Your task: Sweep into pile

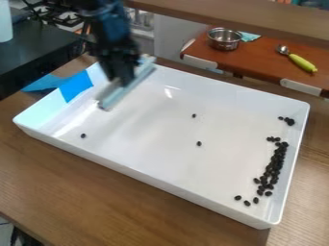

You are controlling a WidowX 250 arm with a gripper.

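Observation:
The black gripper (122, 79) hangs over the upper left part of the white tray (147, 180). Beneath it is a flat, pale grey-blue sweeping blade (128, 85), tilted diagonally, its lower end over the tray's left part. How the gripper's jaws stand around the blade is blurred. Many dark beans (273, 168) lie in a long band along the tray's right side, with a small cluster (288, 121) above them. Single beans lie apart: one (83, 136) at the left and two near the middle, one (194, 116) above the other (199, 143).
Blue tape (76, 86) covers part of the tray's upper left wall. The tray's raised walls stand on a brown wooden table (83, 192). Behind are a metal pot (225, 39), a spoon with a yellow-green handle (302, 62) and a dark counter (38, 45).

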